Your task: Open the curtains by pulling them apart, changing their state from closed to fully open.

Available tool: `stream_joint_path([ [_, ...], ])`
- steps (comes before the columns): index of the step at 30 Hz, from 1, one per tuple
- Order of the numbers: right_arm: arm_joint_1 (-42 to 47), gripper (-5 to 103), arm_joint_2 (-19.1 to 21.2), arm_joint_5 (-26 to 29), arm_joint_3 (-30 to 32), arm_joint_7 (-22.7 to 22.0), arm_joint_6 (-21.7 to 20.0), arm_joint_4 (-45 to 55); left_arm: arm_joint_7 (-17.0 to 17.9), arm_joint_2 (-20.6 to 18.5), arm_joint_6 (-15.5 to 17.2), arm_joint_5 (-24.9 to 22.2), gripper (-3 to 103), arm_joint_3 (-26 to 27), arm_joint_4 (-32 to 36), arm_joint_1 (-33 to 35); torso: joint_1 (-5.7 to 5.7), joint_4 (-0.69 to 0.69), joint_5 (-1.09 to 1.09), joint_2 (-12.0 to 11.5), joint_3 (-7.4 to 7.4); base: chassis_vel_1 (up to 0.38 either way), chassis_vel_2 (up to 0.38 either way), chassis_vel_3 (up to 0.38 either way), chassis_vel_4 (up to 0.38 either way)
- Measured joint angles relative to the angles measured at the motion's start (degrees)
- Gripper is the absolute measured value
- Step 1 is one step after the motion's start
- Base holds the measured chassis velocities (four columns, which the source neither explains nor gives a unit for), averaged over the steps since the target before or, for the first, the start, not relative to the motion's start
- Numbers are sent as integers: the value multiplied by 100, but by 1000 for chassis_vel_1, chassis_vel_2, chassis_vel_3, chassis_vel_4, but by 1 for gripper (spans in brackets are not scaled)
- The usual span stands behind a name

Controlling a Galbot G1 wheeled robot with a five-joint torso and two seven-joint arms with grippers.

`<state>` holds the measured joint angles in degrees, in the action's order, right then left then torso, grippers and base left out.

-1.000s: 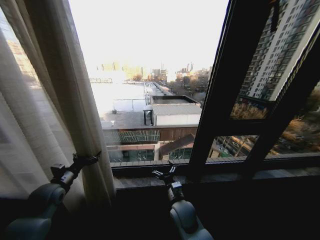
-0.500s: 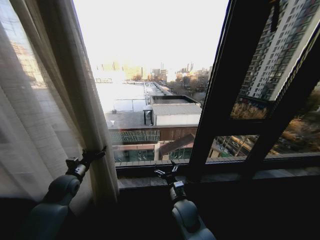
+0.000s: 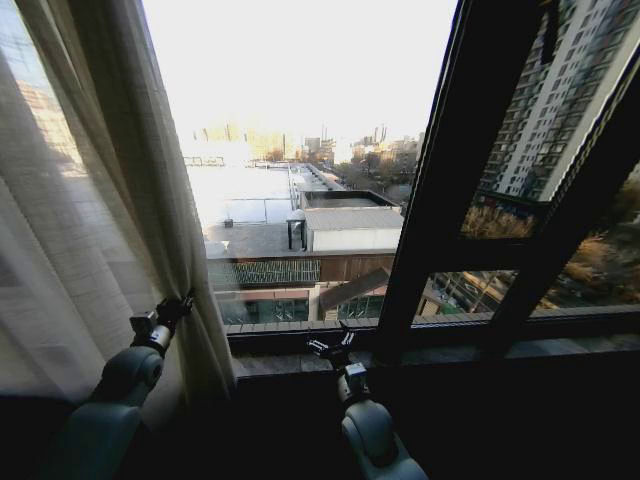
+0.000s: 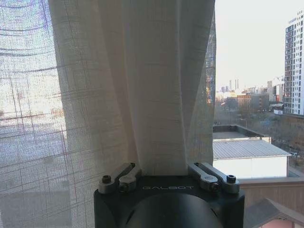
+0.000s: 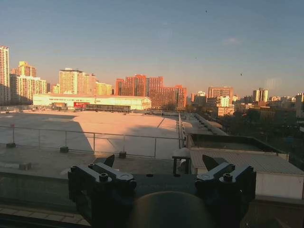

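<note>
A sheer cream curtain (image 3: 100,200) with long pleats hangs gathered at the left of the window, its inner edge falling to the sill. My left gripper (image 3: 180,303) is pressed into that edge low down. In the left wrist view the curtain (image 4: 142,85) is bunched between the nearly closed jaws of the left gripper (image 4: 164,170), and the fabric hides the fingertips. My right gripper (image 3: 330,346) hovers open just above the sill near the window's middle, touching no fabric. In the right wrist view the right gripper (image 5: 159,164) faces bare glass with rooftops beyond.
A thick dark window frame bar (image 3: 450,180) slants down to the right of the right gripper, with thinner bars farther right. The dark sill (image 3: 480,350) runs across below the glass. The glass between curtain and bar is uncovered.
The left arm has reached forward into the curtain's edge, then eased slightly left with it. The right gripper has barely moved.
</note>
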<state>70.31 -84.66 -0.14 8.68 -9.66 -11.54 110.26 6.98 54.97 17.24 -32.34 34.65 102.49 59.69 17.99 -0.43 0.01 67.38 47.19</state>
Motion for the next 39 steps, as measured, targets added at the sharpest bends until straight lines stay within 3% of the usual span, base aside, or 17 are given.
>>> stream_joint_path([
  [2, 0, 100, 3, 0, 7, 0, 0, 0, -6, -9, 3, -9, 10, 9, 1, -3, 0, 0, 0, 0, 0, 0, 0, 0, 0],
  [5, 2, 100, 5, -1, 15, 0, 0, 0, -8, -14, 9, -13, 2, 19, -3, -18, 0, 0, 0, 0, 0, 0, 0, 0, 0],
  [12, 9, 100, 13, -3, 9, 5, 1, -1, 205, -8, 25, -19, 1, 176, -139, -81, 0, -2, -1, 0, 0, 0, 0, 0, 0],
  [15, -32, 100, 14, -3, -16, 14, 6, -35, 868, -60, 66, -19, 1, 536, -513, -224, 0, -1, -1, 0, 0, 0, 0, 0, 0],
  [16, -32, 100, 14, -3, -16, 14, 6, -35, 868, -60, 66, -19, 1, 536, -513, -224, 0, -1, -1, 0, 0, 0, 0, 0, 0],
  [20, -105, 100, 12, -1, -80, 21, 14, -105, 1539, -248, 28, 45, 1, 1175, -1143, -405, 0, -2, -2, 0, 0, 0, 0, 0, 0],
  [24, -170, 100, 7, 1, -146, 28, 46, -210, 1941, -608, -107, 56, 1, 1986, -1879, -417, 0, -2, -1, 0, -1, 0, 0, 0, 0],
  [27, -256, 100, -14, 2, -245, 36, 119, -364, 2457, -927, -251, 124, 1, 2573, -2624, -412, 0, 0, 1, 1, -1, 0, 0, 0, 0],
  [28, -256, 100, -14, 2, -245, 36, 119, -364, 2457, -927, -251, 124, 1, 2573, -2624, -412, 0, 0, 1, 1, -1, 0, 0, 0, 0],
  [32, -415, 100, -48, 6, -367, 40, 151, -511, 3211, -1171, -280, 421, -3, 2983, -3301, -491, 0, 5, -4, 1, -1, 0, 0, 0, 0],
  [36, -475, 100, -60, 18, -407, 40, 154, -550, 3302, -1171, -192, 446, 6, 3030, -3204, -435, 0, 3, -5, 1, -1, 0, 0, 0, 0],
  [38, -489, 100, -56, 41, -423, 40, 155, -563, 3237, -1038, 7, 406, 18, 2951, -2653, -239, 0, 0, 0, 1, 0, 0, 0, 0, 0],
  [39, -489, 100, -56, 41, -423, 40, 155, -563, 3237, -1038, 7, 406, 18, 2951, -2653, -239, 0, 0, 0, 1, 0, 0, 0, 0, 0],
])
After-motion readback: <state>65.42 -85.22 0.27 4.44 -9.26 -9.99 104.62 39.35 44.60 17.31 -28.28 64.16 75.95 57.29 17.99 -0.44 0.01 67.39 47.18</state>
